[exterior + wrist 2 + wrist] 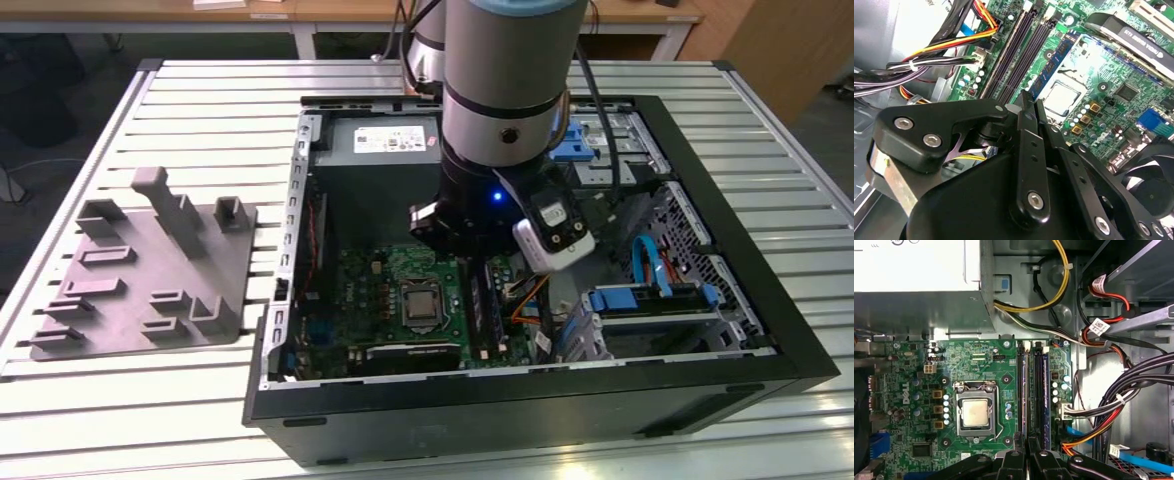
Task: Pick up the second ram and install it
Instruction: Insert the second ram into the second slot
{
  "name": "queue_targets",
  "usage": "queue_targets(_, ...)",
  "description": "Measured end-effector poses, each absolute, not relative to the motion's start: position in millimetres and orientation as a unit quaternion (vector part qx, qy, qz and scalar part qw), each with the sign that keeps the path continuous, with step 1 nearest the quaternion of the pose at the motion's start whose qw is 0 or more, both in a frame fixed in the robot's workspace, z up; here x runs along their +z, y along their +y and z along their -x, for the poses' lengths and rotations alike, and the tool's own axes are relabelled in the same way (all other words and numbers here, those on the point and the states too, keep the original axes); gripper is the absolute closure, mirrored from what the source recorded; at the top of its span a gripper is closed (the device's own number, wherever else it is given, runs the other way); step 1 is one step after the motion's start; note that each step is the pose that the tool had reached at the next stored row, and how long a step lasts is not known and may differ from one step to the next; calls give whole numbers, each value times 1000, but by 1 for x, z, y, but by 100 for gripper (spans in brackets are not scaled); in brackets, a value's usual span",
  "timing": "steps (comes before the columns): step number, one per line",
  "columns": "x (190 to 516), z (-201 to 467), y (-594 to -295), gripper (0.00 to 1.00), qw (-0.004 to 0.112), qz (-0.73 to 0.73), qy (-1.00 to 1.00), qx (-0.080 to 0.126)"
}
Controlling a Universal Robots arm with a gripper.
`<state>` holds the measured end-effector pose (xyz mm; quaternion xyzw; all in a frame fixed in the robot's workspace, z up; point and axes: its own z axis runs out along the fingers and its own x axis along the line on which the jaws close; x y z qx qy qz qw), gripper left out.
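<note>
slatted table (200, 400) | grey fixture tray (140, 275) | open computer case (534, 400)

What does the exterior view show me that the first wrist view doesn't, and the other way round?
Exterior view: the grey moulded plastic tray, the slatted metal table under it, the whole open black computer case, and the thick silver-and-black robot arm reaching down into the case.

First wrist view: close detail inside the case, such as the looping yellow cable, the red-and-black wire bundle and the long dark memory slots.

Both: the green motherboard with its square silver processor.
</note>
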<state>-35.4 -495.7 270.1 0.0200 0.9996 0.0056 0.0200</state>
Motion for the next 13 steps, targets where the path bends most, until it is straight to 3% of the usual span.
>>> queue_targets(13,264,35,-496,86,20,-20,1000,6)
